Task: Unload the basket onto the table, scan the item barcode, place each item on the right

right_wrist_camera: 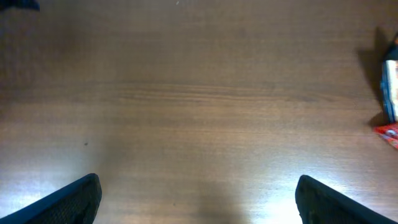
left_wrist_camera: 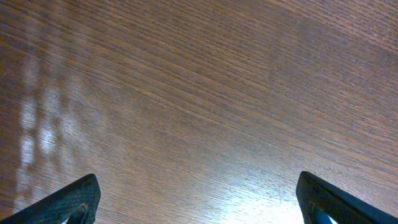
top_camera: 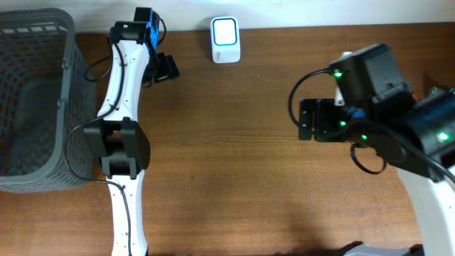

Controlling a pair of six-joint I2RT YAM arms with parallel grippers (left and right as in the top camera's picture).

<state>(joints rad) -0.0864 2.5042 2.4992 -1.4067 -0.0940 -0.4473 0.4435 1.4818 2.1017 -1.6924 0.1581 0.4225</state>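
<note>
Your left fingers (left_wrist_camera: 74,200) and right fingers (right_wrist_camera: 78,199) both stand wide, holding nothing, over the table (top_camera: 234,142) — item (right_wrist_camera: 390,93) lies at the R-wrist view's right edge, apart from them — scanner (top_camera: 225,39) at the table's far edge.

Brown wood table (top_camera: 234,163). Grey slotted basket (top_camera: 69,107) at left edge, partly cut off by the frame. White scanner (top_camera: 225,40) upper centre, near the table's back edge. Left arm (top_camera: 124,99) runs up the frame just right of the basket. Right arm (top_camera: 419,142) enters from lower right; right gripper (top_camera: 309,119) points left over bare wood.
</note>
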